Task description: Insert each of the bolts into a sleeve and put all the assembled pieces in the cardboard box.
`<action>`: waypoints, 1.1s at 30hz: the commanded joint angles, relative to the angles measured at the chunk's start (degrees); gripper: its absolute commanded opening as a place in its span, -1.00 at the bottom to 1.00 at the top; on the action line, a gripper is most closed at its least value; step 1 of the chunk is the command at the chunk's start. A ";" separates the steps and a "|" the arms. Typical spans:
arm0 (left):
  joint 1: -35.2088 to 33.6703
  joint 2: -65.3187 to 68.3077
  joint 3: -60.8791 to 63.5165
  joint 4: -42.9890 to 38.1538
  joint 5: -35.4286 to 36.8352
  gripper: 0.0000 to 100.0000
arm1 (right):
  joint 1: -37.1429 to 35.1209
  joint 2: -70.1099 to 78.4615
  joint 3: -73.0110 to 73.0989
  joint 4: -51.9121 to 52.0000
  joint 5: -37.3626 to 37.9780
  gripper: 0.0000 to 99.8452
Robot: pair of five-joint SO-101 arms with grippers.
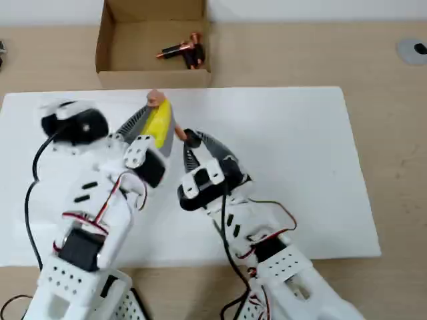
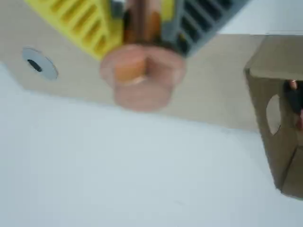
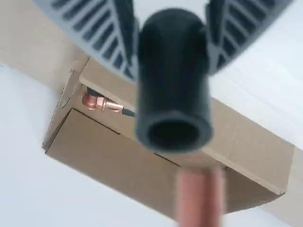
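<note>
Where the arms meet: over the upper middle of the white mat (image 1: pixel 293 173), just below the cardboard box (image 1: pixel 105 47), we see both grippers side by side.
Left gripper (image 1: pixel 155 108): its yellow and grey fingers are clamped on a copper bolt (image 2: pixel 142 78), whose broad head sticks out past the fingertips.
Right gripper (image 1: pixel 192 141): its grey fingers are closed around a black sleeve (image 3: pixel 174 85), and the sleeve's open mouth points out beyond the tips.
Bolt and sleeve: in the high view they are near each other, bolt to the left. In the right wrist view a blurred copper shaft end lies just below the sleeve's mouth. We cannot tell whether the two touch.
Box: top centre-left of the high view, open-topped, on the wooden table (image 1: pixel 373 60) at the mat's upper edge.
Assembled pieces (image 1: pixel 183 52): copper and black, lying at the right side of the box floor.
Grommet (image 1: pixel 412 50): set in the table, upper right of the high view.
</note>
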 commanded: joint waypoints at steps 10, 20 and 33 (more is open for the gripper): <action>-0.18 -5.41 3.16 -3.69 -1.93 -0.98 | -0.57 -0.92 -0.13 -1.14 0.09 -0.98; -1.23 -5.41 8.53 -14.86 -4.84 -0.99 | -0.40 -1.19 -0.13 1.93 -1.14 -0.98; 0.97 -6.73 16.79 -27.34 -9.49 -0.99 | -0.40 -1.01 -0.13 1.93 -1.14 -0.98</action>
